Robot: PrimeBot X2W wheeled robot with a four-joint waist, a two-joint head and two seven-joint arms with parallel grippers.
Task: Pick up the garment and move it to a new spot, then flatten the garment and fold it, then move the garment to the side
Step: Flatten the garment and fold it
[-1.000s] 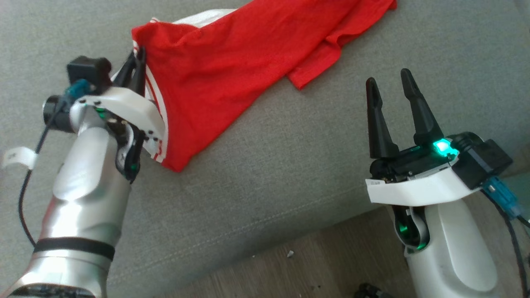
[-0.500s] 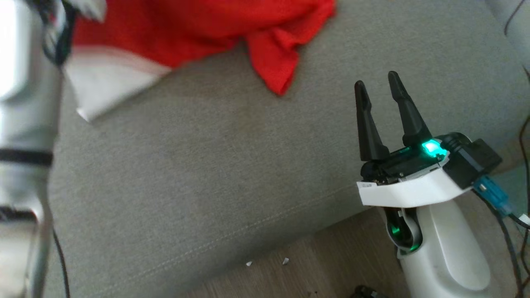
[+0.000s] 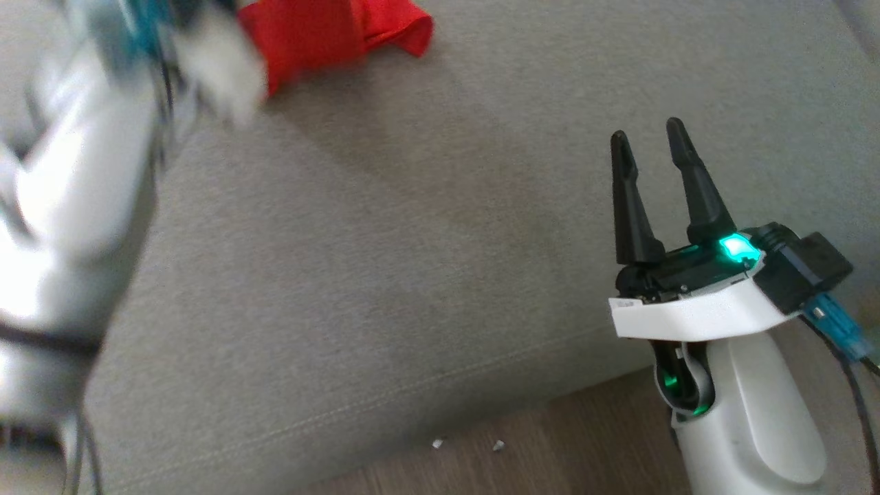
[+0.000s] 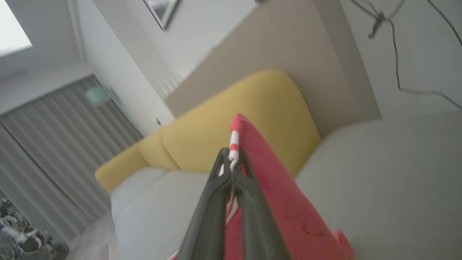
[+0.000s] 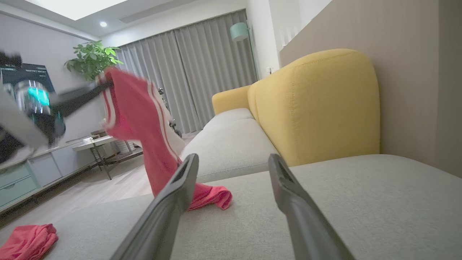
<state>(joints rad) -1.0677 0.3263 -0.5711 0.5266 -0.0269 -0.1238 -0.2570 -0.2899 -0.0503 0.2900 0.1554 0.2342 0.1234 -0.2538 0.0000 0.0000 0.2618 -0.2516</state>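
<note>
Red, white-striped shirt [image 5: 144, 119] hangs from my left end effector [image 4: 231, 159], pinched at its striped edge, tail trailing on the grey sofa [image 3: 412, 275]. My right end effector [image 3: 647, 132] hovers spread, empty. Pickup looks done; placing, flattening, folding and moving aside remain.

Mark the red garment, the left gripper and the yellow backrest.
red garment [image 5: 139, 121]: right wrist view, hanging middle.
left gripper [image 4: 232, 161]: left wrist view, between fingertips.
yellow backrest [image 5: 325, 104]: right wrist view, front face.
</note>
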